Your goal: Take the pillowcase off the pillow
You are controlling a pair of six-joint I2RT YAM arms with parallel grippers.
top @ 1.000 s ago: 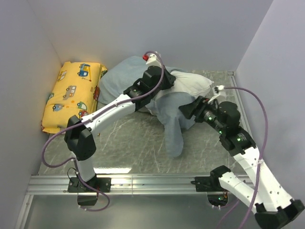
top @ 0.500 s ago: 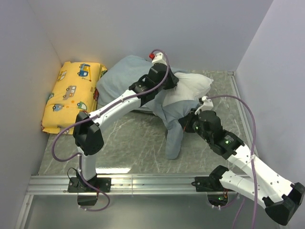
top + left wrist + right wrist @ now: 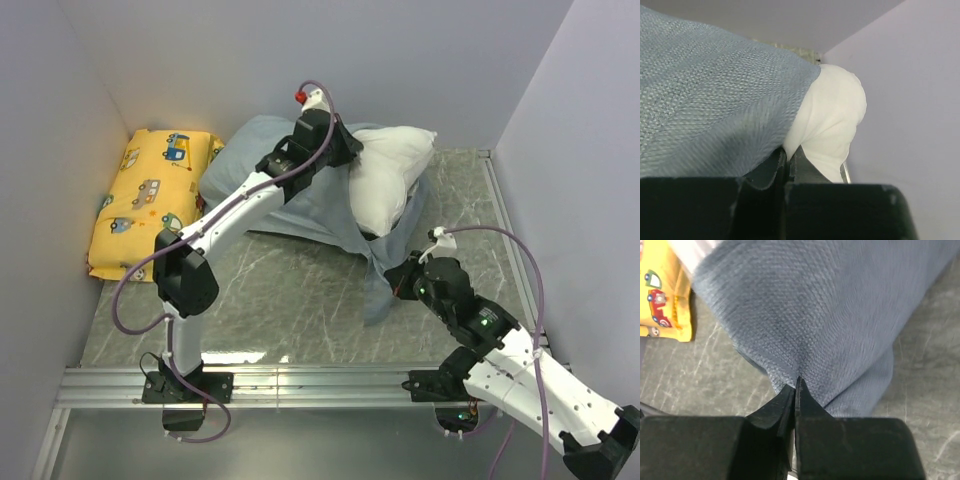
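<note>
The white pillow (image 3: 385, 185) stands bunched at the back of the table, half out of the blue-grey pillowcase (image 3: 265, 185). My left gripper (image 3: 350, 165) is shut on a fold of the pillow (image 3: 835, 120) and holds it up, with the pillowcase (image 3: 715, 100) lying against its left finger. A tail of the pillowcase runs down toward the front. My right gripper (image 3: 392, 274) is shut on that tail, and in the right wrist view the jaws (image 3: 796, 384) pinch the weave of the pillowcase (image 3: 815, 305).
A yellow pillow with cartoon vehicles (image 3: 150, 200) lies against the left wall, its edge showing as the yellow pillow (image 3: 662, 305) in the right wrist view. Grey walls close in the back and both sides. An aluminium rail (image 3: 300, 385) runs along the front edge.
The right gripper came down and shut on the pillowcase. The left gripper drew the pillow back. More white pillow now shows.
</note>
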